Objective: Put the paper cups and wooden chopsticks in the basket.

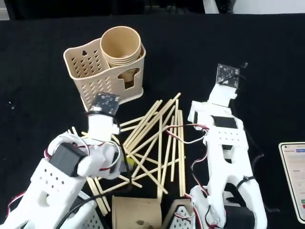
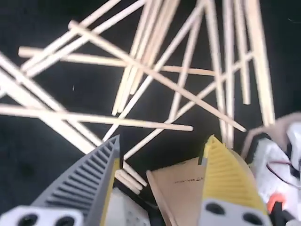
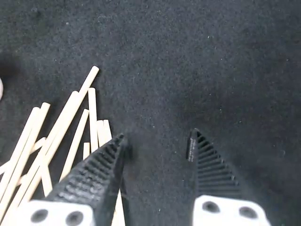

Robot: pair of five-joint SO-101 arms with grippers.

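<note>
A beige slotted basket (image 1: pixel 90 71) stands at the back left, with stacked paper cups (image 1: pixel 121 45) in it. Wooden chopsticks (image 1: pixel 159 138) lie crisscrossed on the black cloth between the two arms. My left gripper (image 2: pixel 163 139) hangs open just above the near side of the pile of chopsticks (image 2: pixel 155 75), with nothing between its grey and yellow fingers. My right gripper (image 3: pixel 156 135) is open over bare cloth, beside the far ends of some chopsticks (image 3: pixel 70 127). The right arm (image 1: pixel 224 133) stands right of the pile, the left arm (image 1: pixel 81 157) left of it.
A cardboard box (image 1: pixel 137 212) sits at the table's front edge between the arm bases, also seen as cardboard (image 2: pixel 181 188) under the left gripper. A phone (image 1: pixel 293 176) lies at the right edge. Black cloth stretches behind and right of the basket.
</note>
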